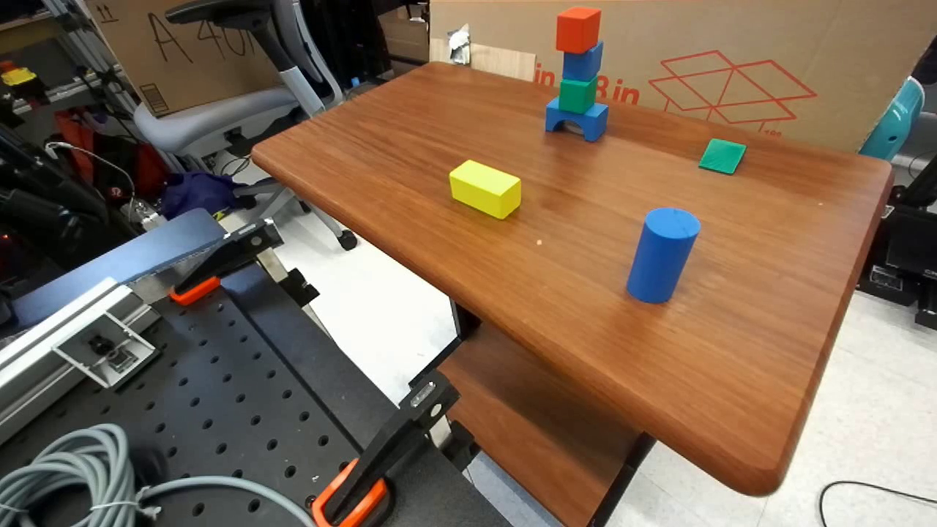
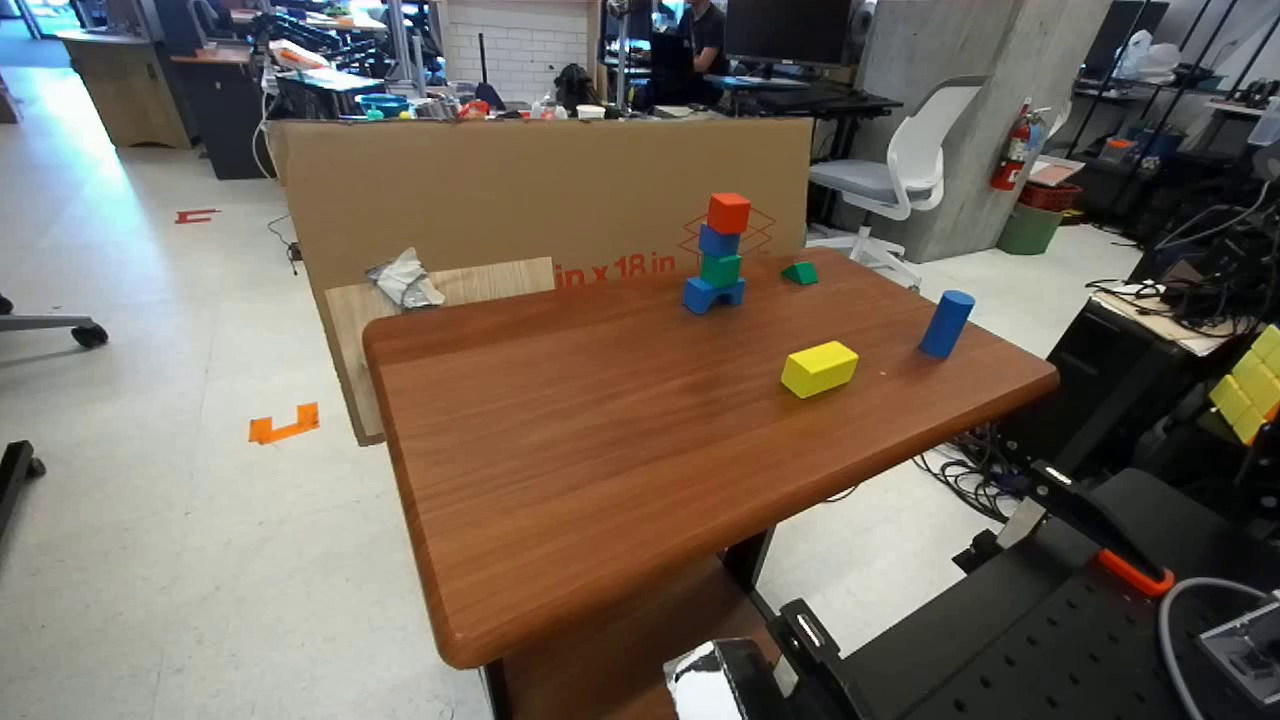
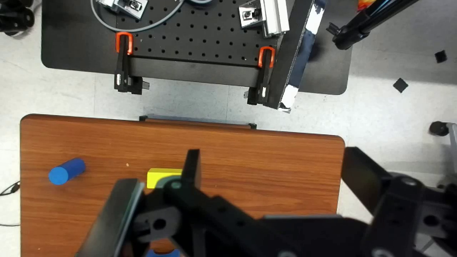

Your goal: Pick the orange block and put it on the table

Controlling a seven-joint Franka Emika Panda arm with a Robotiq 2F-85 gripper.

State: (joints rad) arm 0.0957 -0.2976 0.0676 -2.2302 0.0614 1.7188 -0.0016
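The orange block (image 1: 578, 31) is a small orange-red cube at the top of a block tower; it also shows in an exterior view (image 2: 728, 214). Under it are a blue cube (image 1: 583, 63), a green cube (image 1: 577, 95) and a blue arch block (image 1: 590, 123) standing on the table (image 1: 410, 124). The glossy brown table also shows in an exterior view (image 2: 560, 430) and in the wrist view (image 3: 264, 164). My gripper (image 3: 272, 151) is open with nothing between its fingers, looking down from above the table. The gripper hides the orange block in the wrist view. Neither exterior view shows the gripper.
A yellow block (image 1: 485, 189), a blue cylinder (image 1: 662, 256) and a green wedge (image 1: 722, 157) lie or stand on the table. A large cardboard sheet (image 1: 732, 66) stands behind the tower. A black perforated bench (image 1: 241, 380) with clamps (image 1: 388, 454) faces the table.
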